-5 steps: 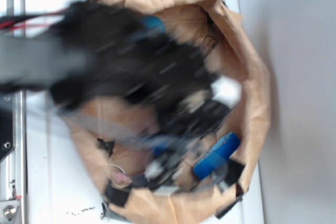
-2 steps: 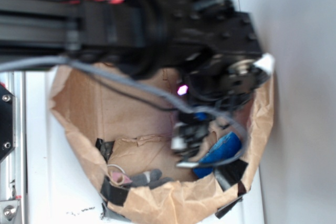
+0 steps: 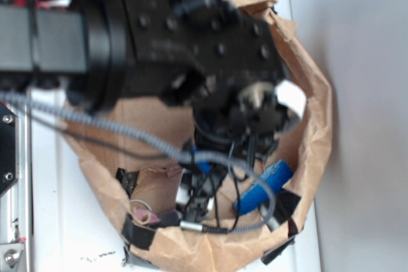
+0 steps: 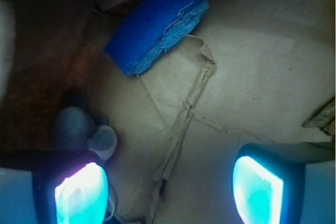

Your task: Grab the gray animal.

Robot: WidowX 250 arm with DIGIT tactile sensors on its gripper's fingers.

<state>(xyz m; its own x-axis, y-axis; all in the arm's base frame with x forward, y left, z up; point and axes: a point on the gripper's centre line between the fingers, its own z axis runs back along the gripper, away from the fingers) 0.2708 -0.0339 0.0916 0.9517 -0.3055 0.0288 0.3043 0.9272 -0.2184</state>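
Pincer (image 4: 170, 190), jaws spread w/ nothing between, hangs low over creased brown paper bag floor (image 4: 252, 82). Small soft gray plush animal (image 4: 79, 129) lies just beside one glowing pad (image 4: 79, 195), outside the gap, so approach looks offset. Long blue sponge-like block (image 4: 157, 22) rests farther off, by bag wall.

The black arm (image 3: 159, 36) reaches in from the left, its wrist bent downward with grey cable (image 3: 127, 137) trailing beneath. The claw (image 4: 170, 187) points down, its two glowing pads (image 4: 81, 195) set wide apart with nothing between them.
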